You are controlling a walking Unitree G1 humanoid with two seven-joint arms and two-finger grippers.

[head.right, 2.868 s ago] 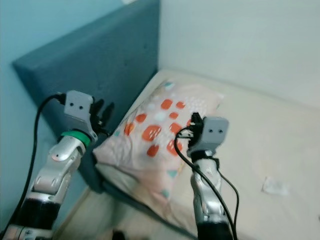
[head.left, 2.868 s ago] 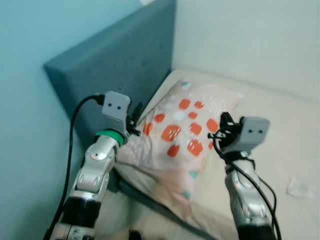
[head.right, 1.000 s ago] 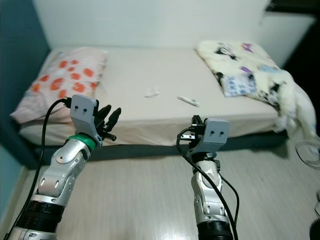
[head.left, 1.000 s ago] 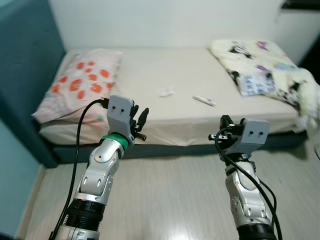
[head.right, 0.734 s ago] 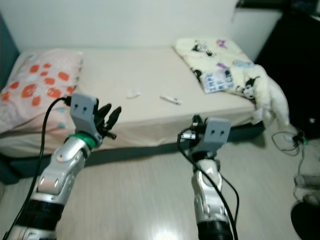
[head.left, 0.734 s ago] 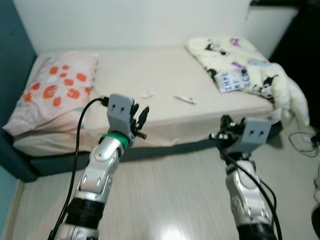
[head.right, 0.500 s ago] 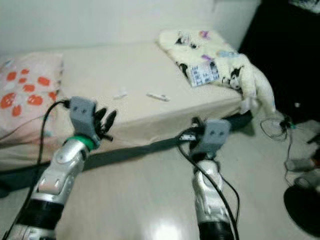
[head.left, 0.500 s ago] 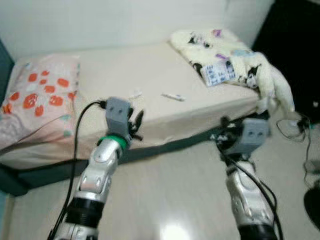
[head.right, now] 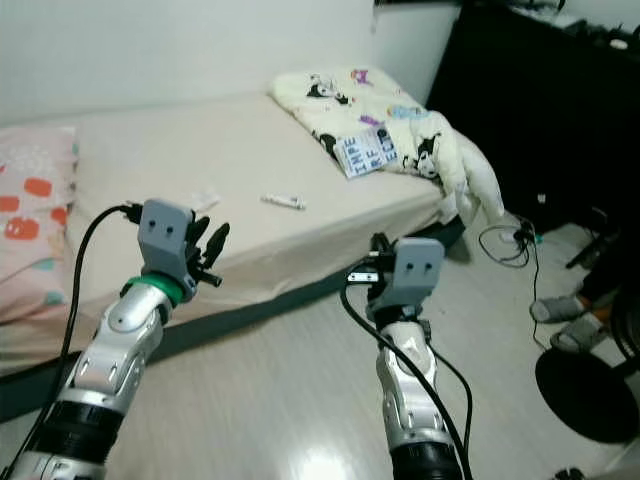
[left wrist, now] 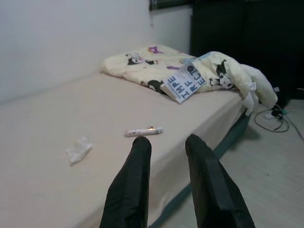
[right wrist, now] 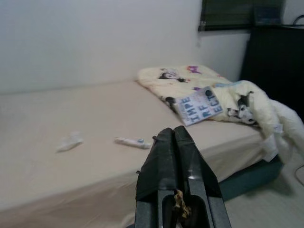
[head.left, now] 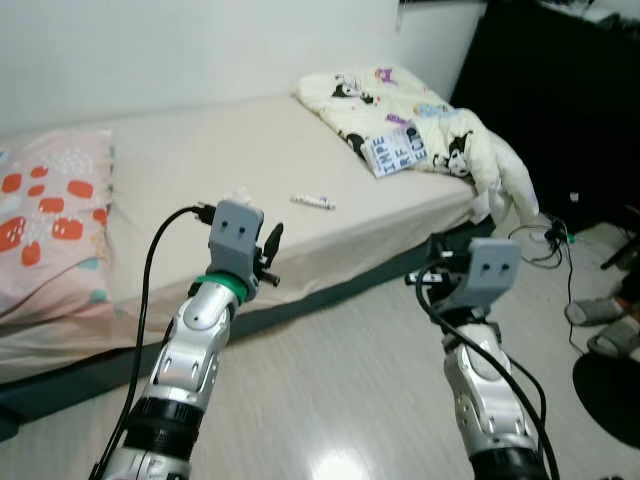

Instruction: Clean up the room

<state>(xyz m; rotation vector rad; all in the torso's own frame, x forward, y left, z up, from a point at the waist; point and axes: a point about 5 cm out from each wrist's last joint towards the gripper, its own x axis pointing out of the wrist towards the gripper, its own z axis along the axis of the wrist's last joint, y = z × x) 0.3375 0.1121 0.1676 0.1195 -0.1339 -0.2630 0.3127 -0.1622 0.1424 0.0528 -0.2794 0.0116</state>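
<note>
Camera swung right since earlier: pillow (head.left: 50, 215) now at edge, blanket (head.left: 420, 130) central. Tube (head.left: 312, 202) + tissue (left wrist: 78, 150) on bed (head.left: 180, 160), untouched. L end effector (left wrist: 166, 147) parted, R end effector (right wrist: 173, 137) closed, empty. Cleanup barely begun, I judge.

Plain white wall (head.left: 180, 50) behind a low bed (head.left: 190, 170) with beige sheet, dark base along its near edge, glossy pale wood-look floor (head.left: 350, 400), black cabinet (head.left: 560, 90) at the foot end, cables (head.left: 545, 240) on the floor beside it

Bed (head.left: 180, 170) with pillow (head.left: 50, 225), blanket (head.left: 400, 125), tube (head.left: 312, 202), tissue (left wrist: 78, 149).
</note>
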